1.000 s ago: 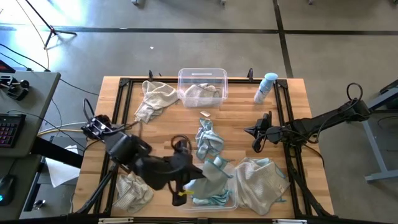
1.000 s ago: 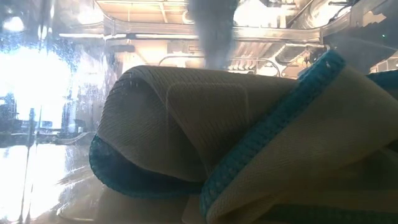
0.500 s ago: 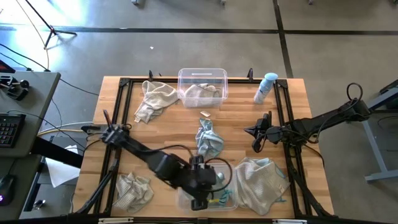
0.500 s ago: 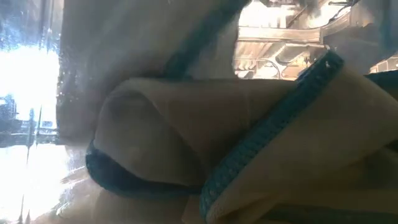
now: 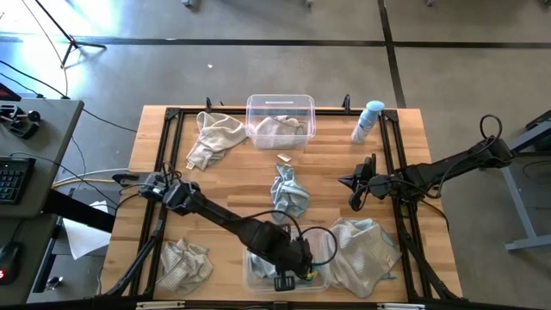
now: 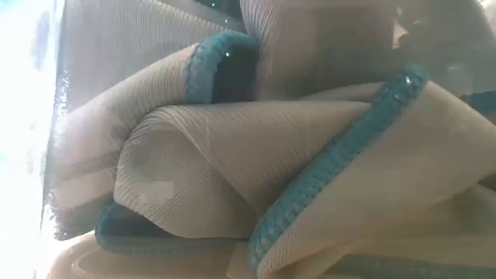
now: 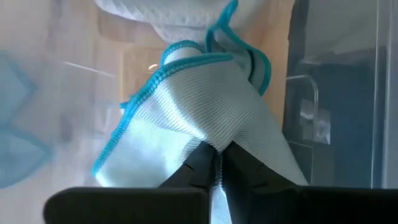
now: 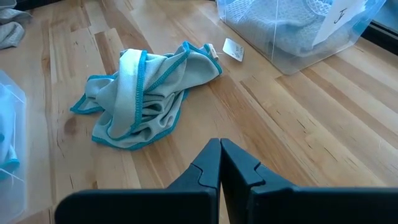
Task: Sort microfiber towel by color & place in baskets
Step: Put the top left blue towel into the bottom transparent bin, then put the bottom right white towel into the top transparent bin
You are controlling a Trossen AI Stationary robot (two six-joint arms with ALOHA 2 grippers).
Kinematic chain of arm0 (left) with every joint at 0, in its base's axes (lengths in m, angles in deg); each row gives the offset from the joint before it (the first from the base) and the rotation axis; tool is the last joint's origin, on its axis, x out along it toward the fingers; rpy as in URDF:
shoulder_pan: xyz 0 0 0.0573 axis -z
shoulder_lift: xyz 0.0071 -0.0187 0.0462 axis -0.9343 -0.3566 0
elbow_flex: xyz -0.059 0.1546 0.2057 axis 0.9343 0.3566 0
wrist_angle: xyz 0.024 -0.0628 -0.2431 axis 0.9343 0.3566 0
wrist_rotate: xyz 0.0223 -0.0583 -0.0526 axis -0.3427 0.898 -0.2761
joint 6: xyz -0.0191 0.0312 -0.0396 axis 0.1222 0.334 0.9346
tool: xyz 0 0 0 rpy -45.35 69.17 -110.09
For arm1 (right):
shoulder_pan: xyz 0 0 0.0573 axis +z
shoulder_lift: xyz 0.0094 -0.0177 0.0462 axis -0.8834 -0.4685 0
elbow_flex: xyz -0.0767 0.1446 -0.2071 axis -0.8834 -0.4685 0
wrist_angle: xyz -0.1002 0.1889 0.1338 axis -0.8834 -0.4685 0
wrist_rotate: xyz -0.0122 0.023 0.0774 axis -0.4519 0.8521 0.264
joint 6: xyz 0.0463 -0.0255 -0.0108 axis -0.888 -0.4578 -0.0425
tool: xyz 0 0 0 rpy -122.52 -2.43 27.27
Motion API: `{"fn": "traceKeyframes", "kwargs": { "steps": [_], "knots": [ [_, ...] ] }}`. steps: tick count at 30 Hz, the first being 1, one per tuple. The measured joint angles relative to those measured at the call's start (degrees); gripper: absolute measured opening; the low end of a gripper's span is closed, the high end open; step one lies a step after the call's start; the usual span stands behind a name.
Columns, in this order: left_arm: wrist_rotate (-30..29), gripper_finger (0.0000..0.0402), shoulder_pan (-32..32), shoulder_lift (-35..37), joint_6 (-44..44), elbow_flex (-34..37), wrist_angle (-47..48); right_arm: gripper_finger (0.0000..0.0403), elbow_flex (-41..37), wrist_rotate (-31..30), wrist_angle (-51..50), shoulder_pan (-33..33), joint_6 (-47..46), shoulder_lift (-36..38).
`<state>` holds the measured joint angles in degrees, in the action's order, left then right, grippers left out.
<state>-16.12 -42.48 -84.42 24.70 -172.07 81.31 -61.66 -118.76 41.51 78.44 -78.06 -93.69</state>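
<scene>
My left gripper (image 7: pixel 217 163) reaches down into the near clear basket (image 5: pixel 253 279) and is shut on a light teal towel (image 7: pixel 193 93) with a teal hem. In the low view that towel (image 6: pixel 147 54) sits on another teal-hemmed towel (image 6: pixel 232 170) in the basket. A teal towel (image 5: pixel 288 191) lies bunched at the table's middle. Beige towels lie at the far left (image 5: pixel 215 136), at the near left (image 5: pixel 182 263) and in the far basket (image 5: pixel 280 120). My right gripper (image 5: pixel 355 196) hangs shut above the table's right side, holding nothing. My left gripper pinches a bunched part of the light teal towel (image 7: pixel 219 144) between its two fingers. The fingers come from above, slanting down into the basket. The cloth spreads out beyond the fingertips, slack, with its lower part on the towels in the basket.
A pale towel with teal hem (image 5: pixel 363 250) lies right of the near basket. A blue-capped spray bottle (image 5: pixel 368 120) stands at the far right. A small white tag (image 5: pixel 283 158) lies on the wood. A black metal frame (image 5: pixel 172 116) runs round the table.
My left gripper has gone down and toward the table's right and near edge, into the near basket, tipping to point more steeply down. The teal towel it carries has come down with it and now rests on the towels in the basket.
</scene>
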Motion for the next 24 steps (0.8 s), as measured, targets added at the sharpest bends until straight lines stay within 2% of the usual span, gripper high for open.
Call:
{"fn": "traceKeyframes", "kwargs": {
  "steps": [13, 16, 24],
  "knots": [
    [0.6, 0.0124, -0.7, -0.4, -2.1, 0.0, 0.1, 0.0000, 0.0, 0.0, -0.2, 0.0, 0.0, 0.0],
    [0.6, 0.0134, -1.6, 0.6, -2.1, 0.0, 1.0, 0.0000, 0.0, 0.0, -0.2, 0.0, 0.0, 0.0],
    [-8.2, 0.0134, -1.2, 5.1, -7.2, -0.1, 3.9, 0.0000, 0.0, 0.0, -0.2, 0.0, 0.1, 0.0]
  ]
}}
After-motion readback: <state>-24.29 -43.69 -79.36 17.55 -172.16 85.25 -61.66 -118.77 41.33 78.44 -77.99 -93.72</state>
